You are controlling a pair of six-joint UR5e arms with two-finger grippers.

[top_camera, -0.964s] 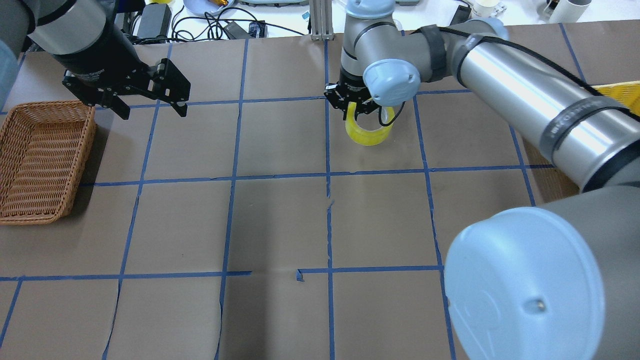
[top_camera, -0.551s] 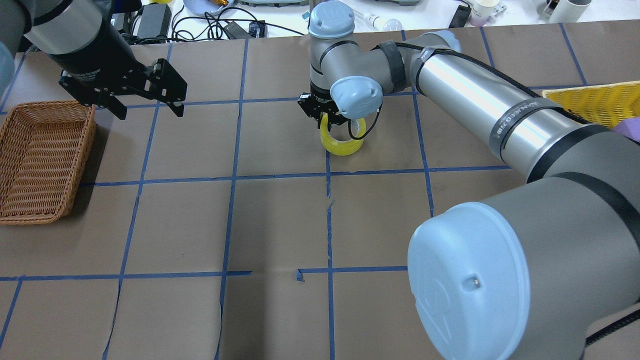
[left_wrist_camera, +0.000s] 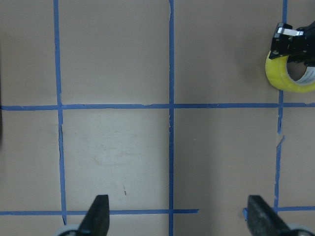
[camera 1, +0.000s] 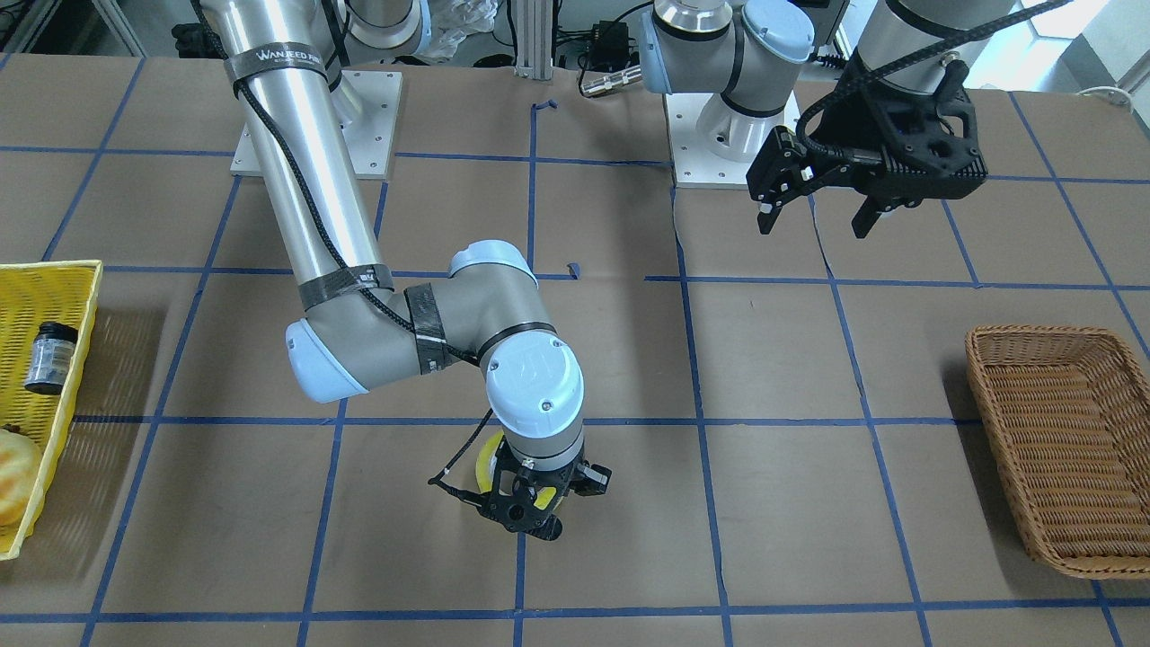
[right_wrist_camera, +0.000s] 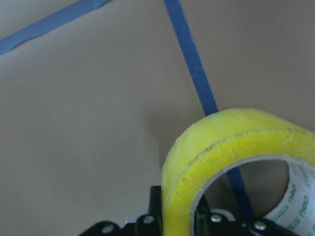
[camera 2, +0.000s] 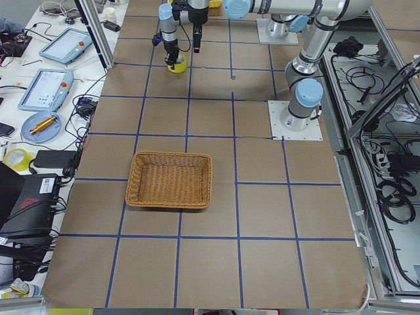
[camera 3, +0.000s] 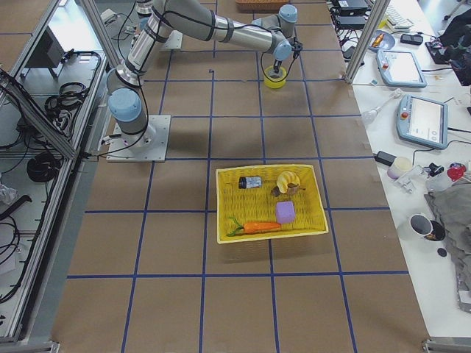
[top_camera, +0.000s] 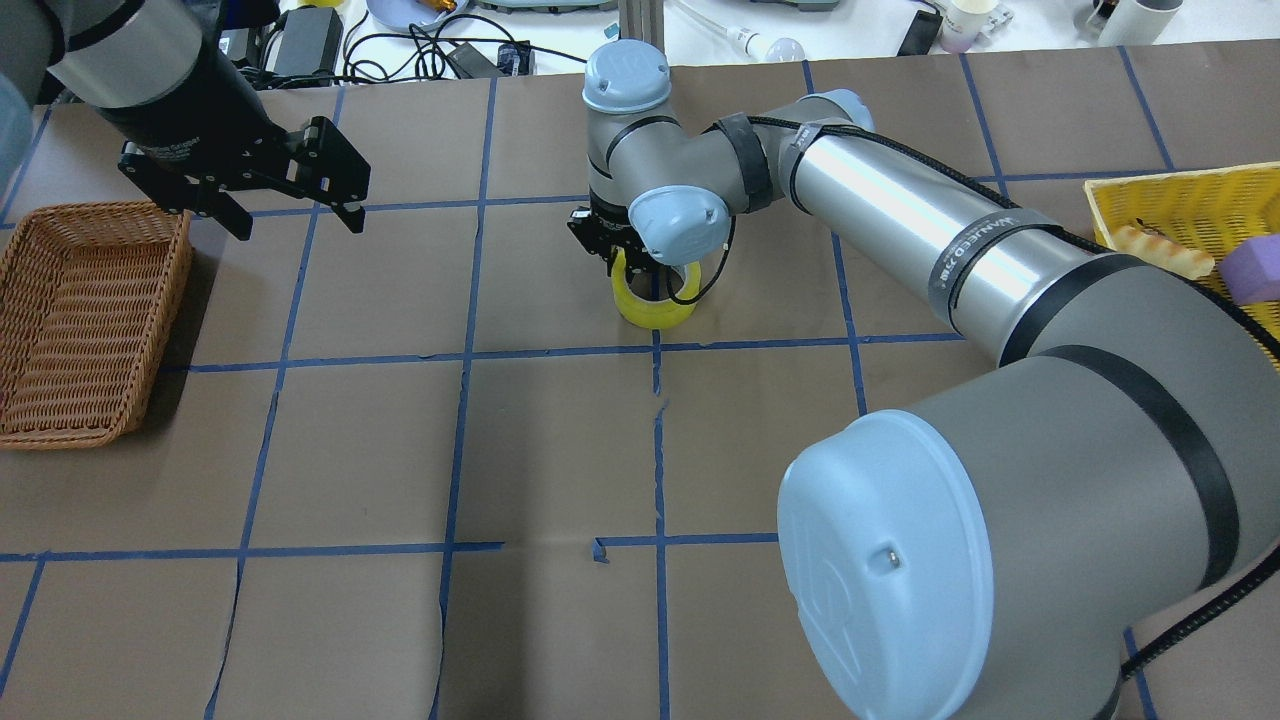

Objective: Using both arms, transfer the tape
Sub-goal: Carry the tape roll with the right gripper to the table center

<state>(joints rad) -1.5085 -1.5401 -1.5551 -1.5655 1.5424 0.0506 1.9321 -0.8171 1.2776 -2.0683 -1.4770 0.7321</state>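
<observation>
At the near left sits the wicker basket [top_camera: 60, 438], likely where the roll is meant to end up. Farther in, at mid-table beside a blue grid line, the right gripper [top_camera: 622, 268] hangs from its bent wrist. Its jaws pinch the wall of the yellow packing tape [top_camera: 652, 312], leaving most of the ring exposed, probably for a second grasp. The wrist housing hides the pinch from above, and I cannot tell whether the roll clears the paper. At the far left the left gripper [top_camera: 298, 215] hovers with its jaws spread wide, seemingly ready to receive.
</observation>
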